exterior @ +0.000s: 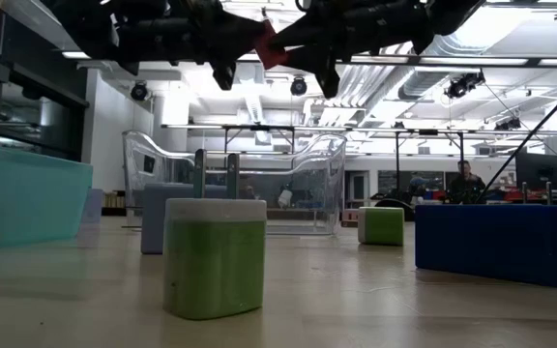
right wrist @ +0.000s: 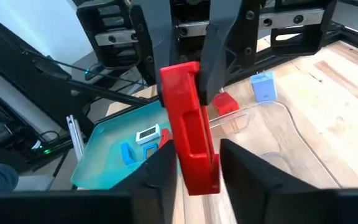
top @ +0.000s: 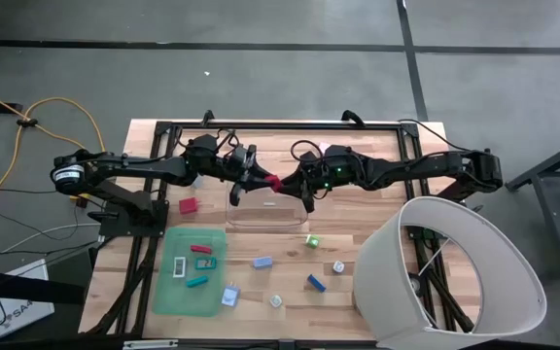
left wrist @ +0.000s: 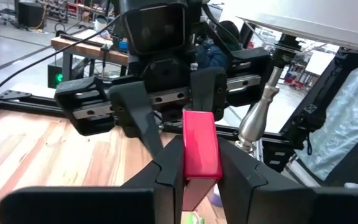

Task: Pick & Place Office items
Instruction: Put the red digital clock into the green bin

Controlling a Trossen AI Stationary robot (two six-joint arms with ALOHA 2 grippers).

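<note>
Red flat office item (top: pixel 273 182) hangs mid-air above the clear bin (top: pixel 261 216), between the two grippers, in the far middle of the bench (top: pixel 387 209). Left gripper (top: pixel 258 176) is clamped tight on one end of it; left wrist view shows the piece (left wrist: pixel 201 149) pinched upright between its fingers (left wrist: pixel 169 174). Right gripper (top: pixel 295 185) meets it from the other side with jaws parted a little around the piece (right wrist: pixel 188 127); whether its pads touch cannot be told. Looks like a handover, left arm taking over. To do it well: right jaws should open fully clear before either arm moves, then back off straight along its own axis so the piece is not twisted out of the left grip. Left grip sits near the end of a thin slab, so it may pivot; keep wrist level, move slow. Remaining items lie on the green tray (top: pixel 168 292) and bare wood toward the near edge, e.g. another red block (top: pixel 188 205) at the bin's left
</note>
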